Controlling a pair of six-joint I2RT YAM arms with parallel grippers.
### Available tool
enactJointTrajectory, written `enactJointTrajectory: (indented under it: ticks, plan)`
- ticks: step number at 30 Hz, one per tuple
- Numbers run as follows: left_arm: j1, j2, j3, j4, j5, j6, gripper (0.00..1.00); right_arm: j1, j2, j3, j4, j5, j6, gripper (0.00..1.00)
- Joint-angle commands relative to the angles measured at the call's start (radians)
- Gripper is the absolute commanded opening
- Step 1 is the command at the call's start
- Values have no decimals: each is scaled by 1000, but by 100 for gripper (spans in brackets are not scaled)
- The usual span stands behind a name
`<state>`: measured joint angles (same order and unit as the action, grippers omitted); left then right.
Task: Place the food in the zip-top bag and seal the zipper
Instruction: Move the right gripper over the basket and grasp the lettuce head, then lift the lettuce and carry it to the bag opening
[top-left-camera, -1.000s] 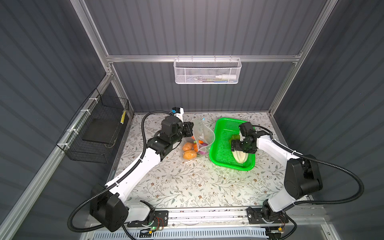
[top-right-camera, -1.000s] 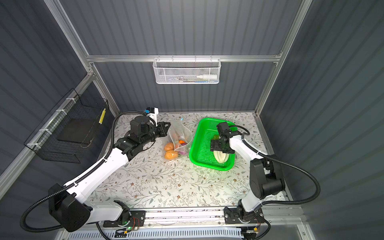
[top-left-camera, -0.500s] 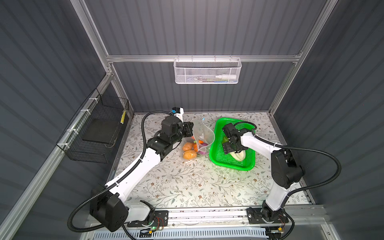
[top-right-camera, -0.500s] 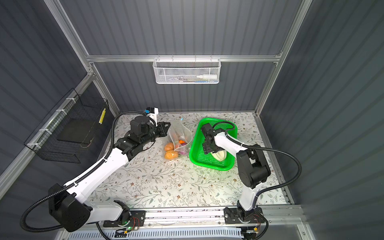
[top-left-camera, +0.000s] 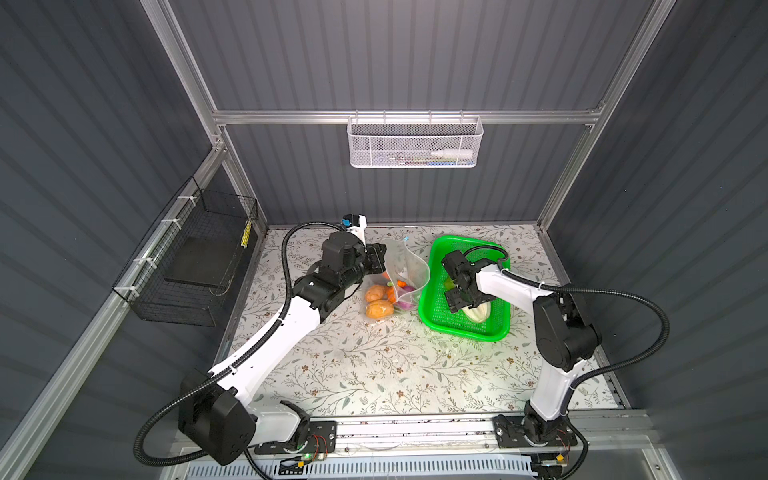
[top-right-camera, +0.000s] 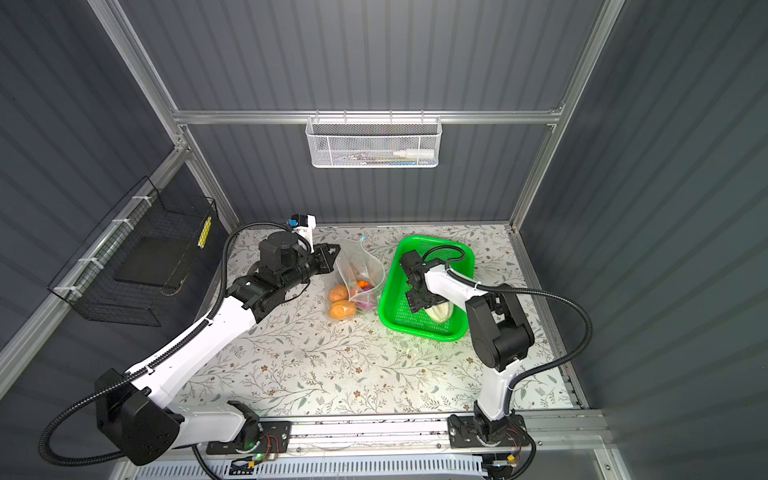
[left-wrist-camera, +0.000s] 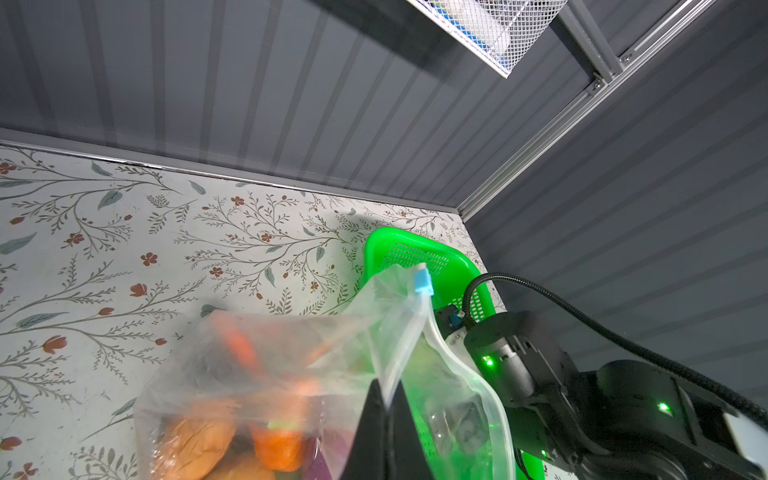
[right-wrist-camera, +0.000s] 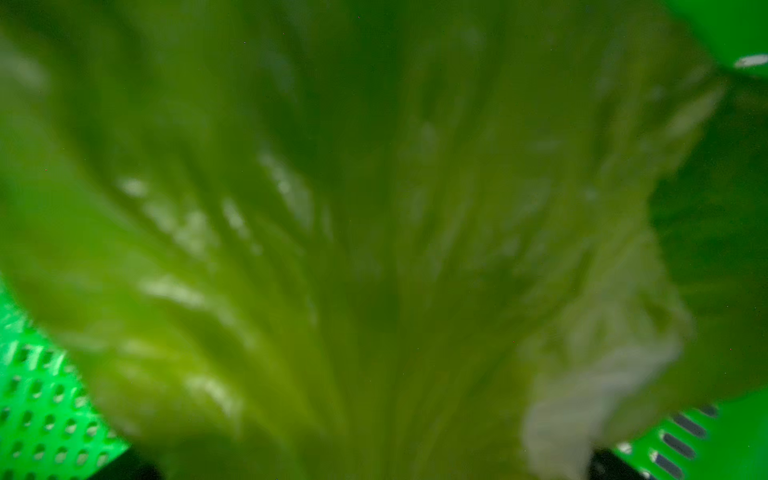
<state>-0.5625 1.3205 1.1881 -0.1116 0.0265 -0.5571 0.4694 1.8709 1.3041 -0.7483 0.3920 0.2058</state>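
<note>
The zip-top bag (top-left-camera: 409, 266) (top-right-camera: 360, 266) stands with its mouth open beside the basket, and its light-blue slider tab (left-wrist-camera: 422, 283) sticks up at the far end of the zipper. My left gripper (left-wrist-camera: 384, 392) (top-left-camera: 377, 258) is shut on the bag's rim, holding it up. Through the plastic I see two tan-orange lumps (top-left-camera: 376, 301), a carrot (top-left-camera: 401, 284) and a purple onion (top-left-camera: 405, 306). The pale-green cabbage (top-left-camera: 478, 312) (top-right-camera: 441, 311) lies in the green basket (top-left-camera: 469, 329). My right gripper (top-left-camera: 455, 300) (top-right-camera: 417, 301) is down on its leafy end, open wide. The cabbage (right-wrist-camera: 374, 208) fills the right wrist view.
The green basket (top-right-camera: 415, 328) sits at the back right of the floral table, touching the bag's side. A white mesh basket (top-left-camera: 413, 143) hangs on the back wall and a black wire rack (top-left-camera: 195, 257) on the left wall.
My right gripper has turned and come down over the cabbage's leafy end. The left gripper and the bag have stayed still.
</note>
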Motion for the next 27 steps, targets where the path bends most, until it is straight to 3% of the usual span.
enactJointTrajectory:
  ticks: [1,6,9,18,27]
  plan:
    - [-2,-27,0,-12,-8,3,0,6,3,3,9,22,2,96]
    - [-2,-28,8,-19,-10,8,0,-14,-31,-4,39,-6,15,66]
    - [-2,-27,3,-14,-8,4,0,-46,-56,-14,60,-60,26,59]
    - [-2,-17,2,-10,8,-7,0,-157,-215,-38,146,-266,74,54]
    - [-2,4,22,-33,14,15,0,-216,-348,-68,262,-352,112,52]
